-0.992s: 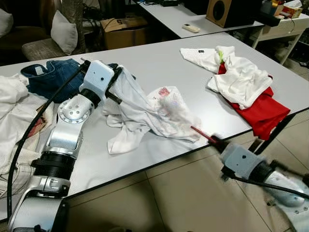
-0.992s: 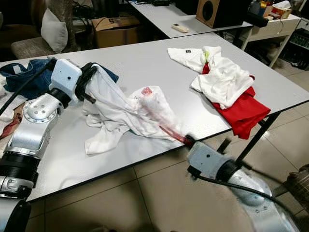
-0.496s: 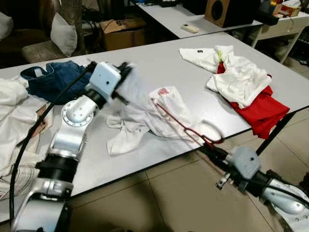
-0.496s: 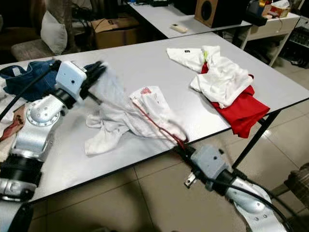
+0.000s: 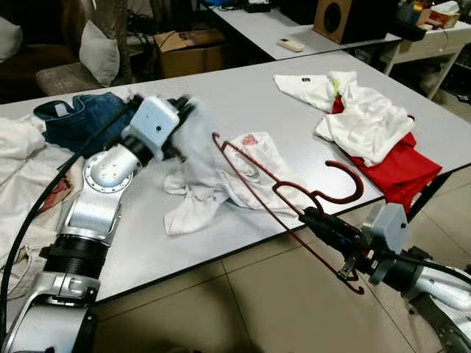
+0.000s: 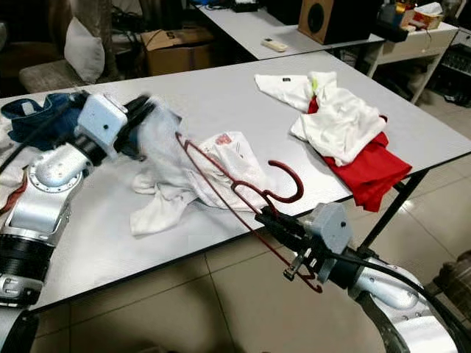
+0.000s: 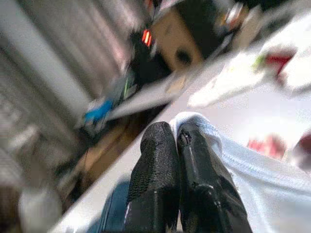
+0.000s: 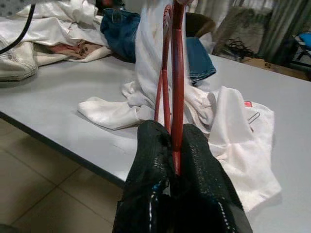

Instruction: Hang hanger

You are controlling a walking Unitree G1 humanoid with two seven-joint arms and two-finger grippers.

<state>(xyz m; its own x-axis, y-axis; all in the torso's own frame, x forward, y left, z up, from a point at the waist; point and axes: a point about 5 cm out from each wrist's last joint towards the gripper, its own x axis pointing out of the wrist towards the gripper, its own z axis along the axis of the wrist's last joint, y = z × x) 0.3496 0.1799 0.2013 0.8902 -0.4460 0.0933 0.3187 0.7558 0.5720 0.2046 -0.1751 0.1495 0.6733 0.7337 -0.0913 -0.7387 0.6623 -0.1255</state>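
Fingers of my right gripper are pinched tight on the red hanger, just below the neck, out past the near edge of the grey table. The hanger stands tilted in the air – hook curling up and toward the red and white clothes at the table's right corner, one shoulder reaching back over the white shirt, the other end hanging below the gripper over the tiled floor. My right wrist camera looks straight up the wire and shows it clamped between the 2 black pads. My left gripper is closed on a fold of that same white shirt, lifting it off the table; the head views blur this spot, while the left wrist view shows cloth squeezed between the fingers. Blue jeans lie behind the left arm, near more pale clothing at the table's left end. A cardboard box stands beyond the table – contents not visible.
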